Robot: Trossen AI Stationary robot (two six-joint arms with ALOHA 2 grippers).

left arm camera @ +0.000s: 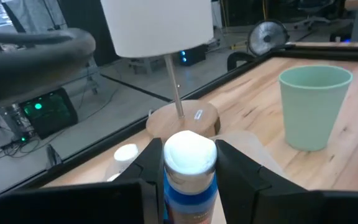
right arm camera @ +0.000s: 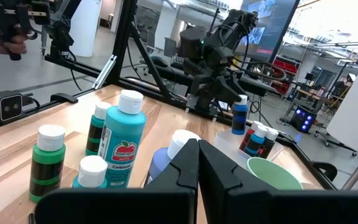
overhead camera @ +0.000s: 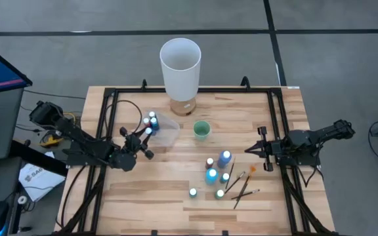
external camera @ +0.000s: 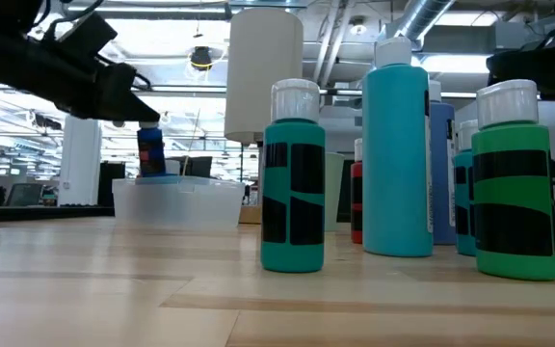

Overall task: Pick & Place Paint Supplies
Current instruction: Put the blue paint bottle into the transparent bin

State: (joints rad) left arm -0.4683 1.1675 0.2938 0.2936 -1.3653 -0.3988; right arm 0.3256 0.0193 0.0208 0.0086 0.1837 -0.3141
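**Blue bottle hanging over the clear tub**

I'm holding a blue paint bottle (left arm camera: 188, 180) in my left gripper (overhead camera: 144, 139), jaws pinching its sides just under the white cap. It's hanging above the clear plastic tub (overhead camera: 166, 131), where a few bottles (right arm camera: 258, 139) are already standing. My right gripper (overhead camera: 258, 149) is waiting with jaws pressed together, near the remaining bottles (overhead camera: 215, 176) and the brushes (overhead camera: 241, 185) lying on the table (overhead camera: 163, 190).
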